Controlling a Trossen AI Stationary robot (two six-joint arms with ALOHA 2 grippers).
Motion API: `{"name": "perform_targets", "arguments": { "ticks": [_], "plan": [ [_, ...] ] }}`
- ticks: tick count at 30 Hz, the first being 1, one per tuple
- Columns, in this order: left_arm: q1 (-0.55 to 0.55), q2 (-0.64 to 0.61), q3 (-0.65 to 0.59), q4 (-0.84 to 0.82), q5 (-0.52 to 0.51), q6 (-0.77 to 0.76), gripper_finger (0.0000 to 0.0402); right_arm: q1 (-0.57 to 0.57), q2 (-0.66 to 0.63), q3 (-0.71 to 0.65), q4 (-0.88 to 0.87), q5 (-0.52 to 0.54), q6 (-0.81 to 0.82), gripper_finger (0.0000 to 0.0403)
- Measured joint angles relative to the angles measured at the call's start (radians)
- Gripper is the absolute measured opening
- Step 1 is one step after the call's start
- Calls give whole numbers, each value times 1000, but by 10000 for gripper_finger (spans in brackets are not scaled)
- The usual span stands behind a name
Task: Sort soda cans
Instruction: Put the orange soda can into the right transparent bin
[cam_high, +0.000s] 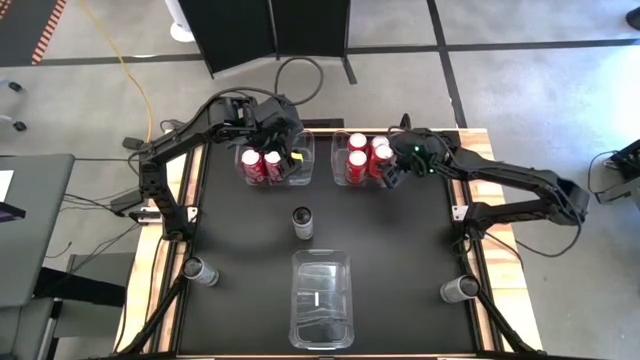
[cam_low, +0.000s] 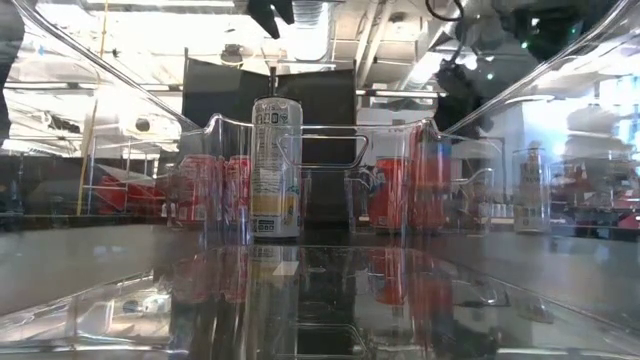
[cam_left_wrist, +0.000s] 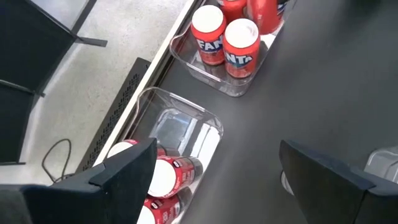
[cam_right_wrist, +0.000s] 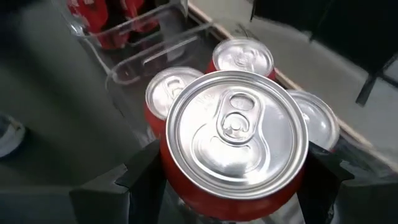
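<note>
Two clear bins stand at the table's far side. The left bin (cam_high: 300, 168) holds red soda cans (cam_high: 262, 165), and my left gripper (cam_high: 287, 152) hangs open above it with nothing between its fingers (cam_left_wrist: 127, 177). The right bin (cam_high: 340, 165) holds several red cans (cam_high: 355, 165). My right gripper (cam_high: 386, 172) is over that bin's right side, shut on a red can with a silver top (cam_right_wrist: 233, 134). A silver-grey can (cam_high: 302, 222) stands upright on its base at mid-table. My right gripper pinches the red can's side wall (cam_right_wrist: 177, 186), just under its top rim, between its two fingers. The fingers come from the table's right side, slanting down. The can stays upright, top up, over the other cans (cam_right_wrist: 168, 90) in the bin; its bottom is hidden.
A third clear bin (cam_high: 322, 298) sits at the near middle. One dark grey can (cam_high: 200, 270) stands at the near left corner and another (cam_high: 460, 290) at the near right. Bare black tabletop lies between the far bins and the near bin.
</note>
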Motion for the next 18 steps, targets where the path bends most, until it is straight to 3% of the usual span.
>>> {"name": "perform_targets", "arguments": {
  "ticks": [13, 18],
  "plan": [
    [0, 0, 0, 1, 0, -11, 334, 8, 196, -43, 159, -35, -53, 282],
    [0, 0, 0, 1, 0, -17, 334, 9, 241, -41, 194, -44, -59, 316]
  ]
}}
